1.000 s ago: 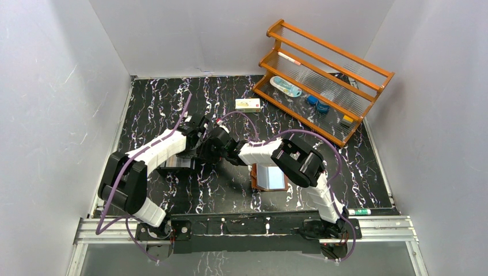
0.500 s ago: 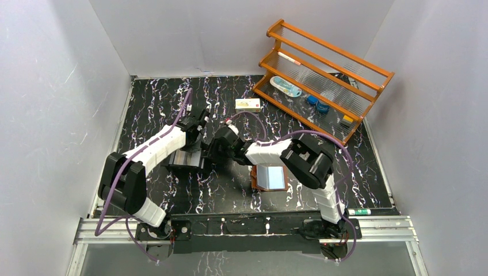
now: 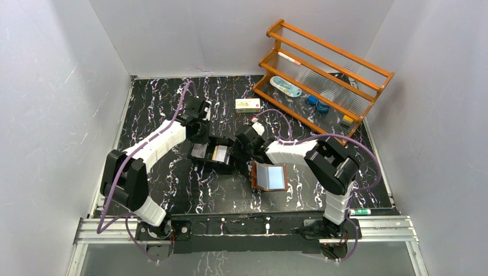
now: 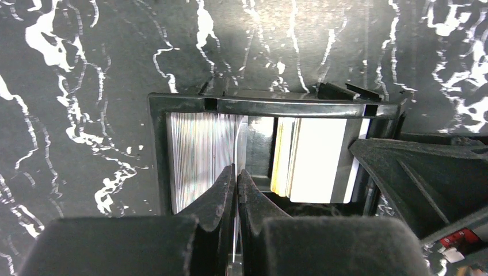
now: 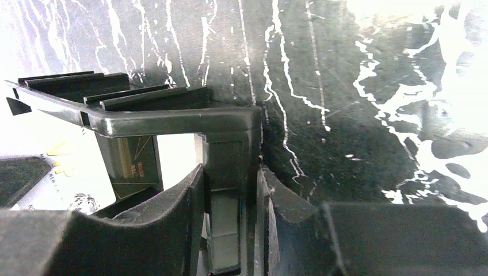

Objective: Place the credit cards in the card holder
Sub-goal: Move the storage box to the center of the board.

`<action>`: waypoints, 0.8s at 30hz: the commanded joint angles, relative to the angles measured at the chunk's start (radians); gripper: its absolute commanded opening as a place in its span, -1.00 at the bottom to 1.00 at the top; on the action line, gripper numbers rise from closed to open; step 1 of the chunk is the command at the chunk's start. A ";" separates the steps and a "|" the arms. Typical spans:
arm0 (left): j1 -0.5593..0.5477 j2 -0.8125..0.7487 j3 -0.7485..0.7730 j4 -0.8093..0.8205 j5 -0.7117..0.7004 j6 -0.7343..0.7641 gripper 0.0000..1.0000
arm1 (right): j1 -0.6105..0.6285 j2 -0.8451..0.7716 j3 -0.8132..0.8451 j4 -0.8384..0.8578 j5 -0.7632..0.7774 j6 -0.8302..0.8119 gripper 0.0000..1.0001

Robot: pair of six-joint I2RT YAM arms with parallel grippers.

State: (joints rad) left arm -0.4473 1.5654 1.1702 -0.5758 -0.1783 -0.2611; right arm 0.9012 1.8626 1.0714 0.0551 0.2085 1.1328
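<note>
1. Starting at the left, the left gripper has its fingers pinched tight on one thin card, seen edge-on. The card stands inside the black tray. The fingers hold only a small bit of the card, so it may slip out or twist when it is lifted.
2. The credit cards stand in two piles in the tray. One pile is at nine o'clock of the pinched card and one is at three o'clock. A card next to the pinched one may stick to it, come up too, and drop on the table.
3. The right gripper holds the tray's wall at the tray's three o'clock end. Its fingers are narrow, one on each side of the wall. If this hold slides, the tray may tip or lift with the card, and the piles may spill.
4. The two arms are very close over the tray, so they may bump when one moves.
5. The card holder lies open on the table, at about four o'clock from the tray and just beside the right arm. Nothing holds it down, so I think it may slide away when a card is pushed into a pocket.
</note>
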 commanded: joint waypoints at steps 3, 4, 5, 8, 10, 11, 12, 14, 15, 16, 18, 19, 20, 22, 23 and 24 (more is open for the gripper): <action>0.065 -0.015 -0.015 0.058 0.164 -0.018 -1.00 | -0.016 -0.054 -0.046 -0.129 0.100 -0.019 -0.72; 0.068 -0.014 -0.023 0.066 0.176 -0.027 -1.00 | -0.017 -0.056 -0.046 -0.137 0.105 -0.017 -0.70; 0.071 -0.012 -0.029 0.070 0.176 -0.033 -1.00 | -0.017 -0.055 -0.047 -0.144 0.107 -0.014 -0.68; 0.077 -0.013 -0.040 0.077 0.145 -0.038 -1.00 | -0.016 -0.052 -0.038 -0.177 0.119 -0.011 -0.66; 0.084 -0.021 -0.049 0.088 0.122 -0.038 -1.00 | -0.017 -0.058 -0.037 -0.206 0.137 0.004 -0.66; 0.090 -0.026 -0.053 0.094 0.118 -0.039 -1.00 | -0.016 -0.065 -0.041 -0.215 0.150 0.012 -0.66; 0.093 -0.030 -0.057 0.101 0.119 -0.040 -1.00 | -0.016 -0.073 -0.047 -0.220 0.160 0.019 -0.66; 0.095 -0.033 -0.065 0.113 0.137 -0.045 -1.00 | -0.015 -0.089 -0.059 -0.214 0.170 0.025 -0.65; 0.096 -0.033 -0.072 0.122 0.159 -0.048 -1.00 | -0.017 -0.091 -0.062 -0.204 0.165 0.023 -0.62; 0.096 -0.031 -0.077 0.126 0.180 -0.053 -1.00 | -0.017 -0.088 -0.061 -0.197 0.157 0.016 -0.56; 0.096 -0.030 -0.081 0.128 0.223 -0.063 -1.00 | -0.015 -0.078 -0.047 -0.193 0.140 -0.005 -0.40; 0.095 -0.034 -0.082 0.130 0.241 -0.067 -1.00 | -0.015 -0.075 -0.035 -0.195 0.130 -0.022 -0.32; 0.096 -0.042 -0.081 0.133 0.257 -0.072 -1.00 | -0.015 -0.075 -0.027 -0.197 0.122 -0.031 -0.23; 0.095 -0.058 -0.071 0.134 0.282 -0.076 -1.00 | -0.015 -0.085 -0.012 -0.207 0.113 -0.062 -0.08; 0.095 -0.068 -0.063 0.132 0.291 -0.077 -1.00 | -0.015 -0.098 -0.006 -0.208 0.111 -0.080 0.00; 0.095 -0.080 -0.054 0.131 0.299 -0.079 -1.00 | -0.015 -0.111 0.001 -0.207 0.109 -0.105 0.06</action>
State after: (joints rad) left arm -0.3676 1.5600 1.0988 -0.4374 0.0860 -0.3321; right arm 0.8959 1.8053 1.0424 -0.0406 0.2878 1.1294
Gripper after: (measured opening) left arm 0.010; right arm 0.486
